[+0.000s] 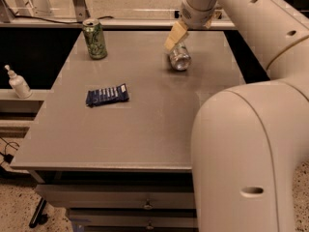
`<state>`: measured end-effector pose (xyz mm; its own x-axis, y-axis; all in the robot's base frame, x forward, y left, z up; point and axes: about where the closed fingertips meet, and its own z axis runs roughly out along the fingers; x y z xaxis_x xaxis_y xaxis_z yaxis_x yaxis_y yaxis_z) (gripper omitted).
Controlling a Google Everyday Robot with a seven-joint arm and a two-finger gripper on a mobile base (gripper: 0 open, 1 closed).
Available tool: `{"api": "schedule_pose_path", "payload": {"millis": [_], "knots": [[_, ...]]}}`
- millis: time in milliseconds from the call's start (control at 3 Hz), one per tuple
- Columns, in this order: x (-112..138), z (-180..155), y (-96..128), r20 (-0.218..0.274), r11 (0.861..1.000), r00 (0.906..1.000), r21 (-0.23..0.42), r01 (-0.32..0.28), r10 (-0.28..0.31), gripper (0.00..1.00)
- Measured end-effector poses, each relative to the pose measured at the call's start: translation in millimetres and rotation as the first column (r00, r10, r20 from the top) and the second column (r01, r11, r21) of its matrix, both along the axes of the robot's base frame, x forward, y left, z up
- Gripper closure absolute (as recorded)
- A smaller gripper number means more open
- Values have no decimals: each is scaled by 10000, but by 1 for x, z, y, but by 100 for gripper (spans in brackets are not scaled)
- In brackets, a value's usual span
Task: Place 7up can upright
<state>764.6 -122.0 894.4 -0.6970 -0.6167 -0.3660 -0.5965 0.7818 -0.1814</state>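
Observation:
The 7up can (pixel 179 57) lies on its side on the grey table (pixel 145 129), toward the far right, its shiny end facing the camera. My gripper (pixel 174 36) hangs just above and slightly left of the can, its tan fingertips (pixel 175 35) close to the can's far end. The white arm reaches in from the right and fills the lower right of the view.
An all-green can (pixel 94 38) stands upright at the table's far left. A dark blue snack packet (pixel 107 95) lies left of centre. A white bottle (pixel 18 82) stands on a ledge left of the table. Drawers sit below the table's front edge.

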Motion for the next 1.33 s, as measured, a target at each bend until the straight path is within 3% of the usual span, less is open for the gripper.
{"api": "schedule_pose_path", "payload": {"millis": [333,667,1000,1333], "knots": [[17,-7,8,-84,9949,9950,166,999,-998,0],[26,-19,18,-387,9828,9830,355,1810,-1796,0],[29,-30,27,-690,9719,9717,518,2297,-2260,0],[31,-38,36,-920,9646,9638,612,2565,-2504,15]]}}
